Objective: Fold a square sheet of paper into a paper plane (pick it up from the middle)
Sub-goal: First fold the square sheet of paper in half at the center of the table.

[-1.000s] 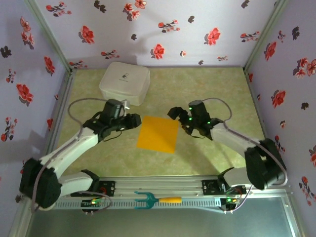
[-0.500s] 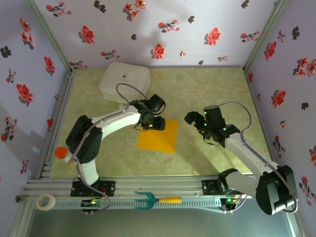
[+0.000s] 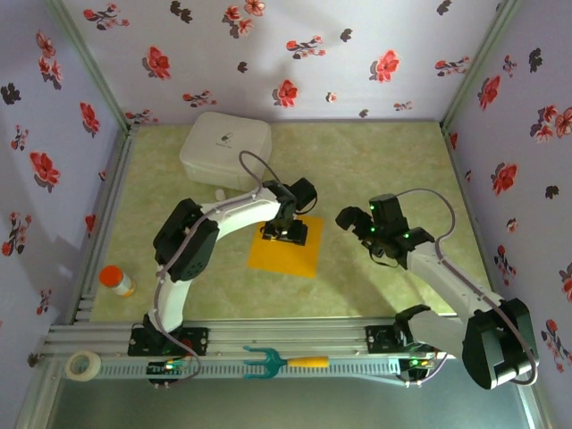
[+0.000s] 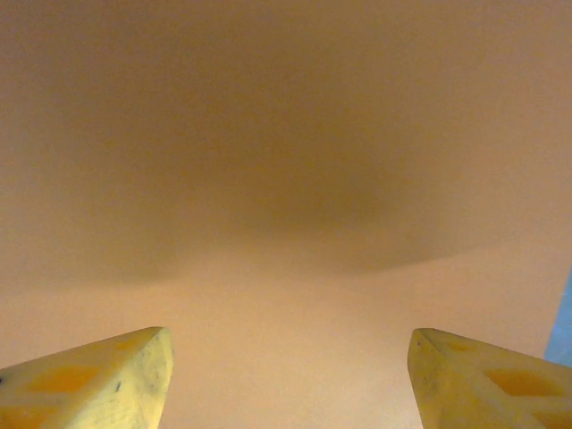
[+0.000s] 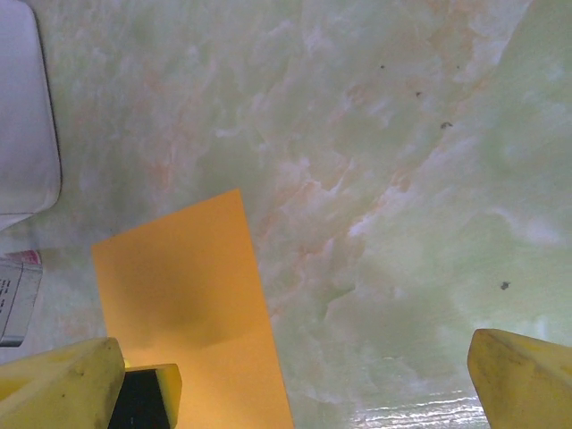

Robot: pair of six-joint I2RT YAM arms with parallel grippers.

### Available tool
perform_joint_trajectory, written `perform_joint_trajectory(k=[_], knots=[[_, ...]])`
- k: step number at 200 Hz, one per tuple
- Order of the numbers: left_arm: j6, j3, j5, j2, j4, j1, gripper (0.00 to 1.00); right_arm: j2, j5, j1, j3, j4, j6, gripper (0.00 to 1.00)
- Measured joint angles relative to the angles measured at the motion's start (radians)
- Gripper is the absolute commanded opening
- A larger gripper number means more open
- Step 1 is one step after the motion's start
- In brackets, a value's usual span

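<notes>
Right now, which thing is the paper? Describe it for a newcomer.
On the green marbled tabletop, look at the centre, in front of the white rounded plastic box. The orange-yellow square paper sheet lies flat under the left hand; the small orange-capped bottle stands at the left rail.

Orange paper [image 3: 286, 257] — pale green marbled table [image 3: 375, 170].

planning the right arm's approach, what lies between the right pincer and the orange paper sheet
Just bare green marbled tabletop separates the right pincer from the flat orange-yellow square paper sheet, as the top view shows.
</notes>
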Motion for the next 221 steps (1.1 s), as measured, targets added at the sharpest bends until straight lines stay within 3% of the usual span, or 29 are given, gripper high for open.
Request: perform_joint_trajectory(k=[99,221], knots=[[0.003,0.089,-0.017,0.077,-0.051,0.005,0.76,0.000,0.000,-0.002,-0.006,0.000,0.000,0.99],[0.002,0.090,-0.017,0.104,-0.051,0.009,0.87,0.029,-0.025,-0.003,-0.006,0.001,0.000,0.99]])
